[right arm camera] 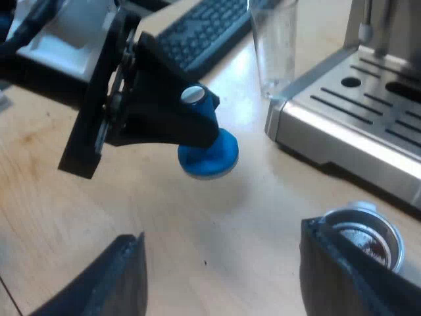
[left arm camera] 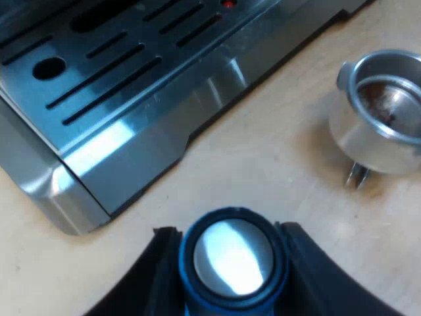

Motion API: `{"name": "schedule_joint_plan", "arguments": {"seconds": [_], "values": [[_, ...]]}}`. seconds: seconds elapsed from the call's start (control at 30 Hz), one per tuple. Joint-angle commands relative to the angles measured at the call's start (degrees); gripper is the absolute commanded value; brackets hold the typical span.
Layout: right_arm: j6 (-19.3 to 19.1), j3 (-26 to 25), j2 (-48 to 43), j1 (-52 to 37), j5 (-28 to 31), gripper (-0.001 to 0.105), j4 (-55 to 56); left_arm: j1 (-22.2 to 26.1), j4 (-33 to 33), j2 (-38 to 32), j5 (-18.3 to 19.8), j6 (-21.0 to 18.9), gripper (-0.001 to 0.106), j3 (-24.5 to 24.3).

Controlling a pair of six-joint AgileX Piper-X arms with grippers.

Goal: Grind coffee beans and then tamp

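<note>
My left gripper [left arm camera: 230, 232] has its two fingers closed on the one blue tamper [left arm camera: 231, 258], and holds it tilted over the wooden table [left arm camera: 276, 171], near the front corner of the one espresso machine [left arm camera: 125, 92]. One keyboard [right arm camera: 204, 29] lies near one measuring glass [right arm camera: 275, 46], which stands just beside the machine. One metal holder [left arm camera: 385, 112] stands on the table with dark coffee traces inside. The right gripper [right arm camera: 223, 240] holds nothing, its two fingers wide apart near the holder.

We see bright, even light; glare whitens the front edge of the espresso machine [left arm camera: 125, 141] and the cap of the blue tamper [left arm camera: 231, 257]; shadows on the table [left arm camera: 263, 171] are soft.
</note>
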Motion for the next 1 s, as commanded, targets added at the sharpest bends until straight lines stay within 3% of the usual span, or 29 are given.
{"name": "schedule_joint_plan", "arguments": {"seconds": [0.03, 0.43, 1.0], "values": [[-0.7, -0.1, 0.9, -0.2, -0.3, 0.054, -0.6, 0.0, -2.5, 2.0, -0.1, -0.6, 0.006, 0.3], [-0.7, -0.1, 1.4, -0.2, -0.3, 0.054, -0.7, 0.0, -17.6, 11.5, -0.1, -0.6, 0.006, 0.5], [-0.7, -0.1, 1.4, -0.2, -0.3, 0.054, -0.7, 0.0, -23.8, 24.0, -0.1, -0.6, 0.006, 0.5]]}}
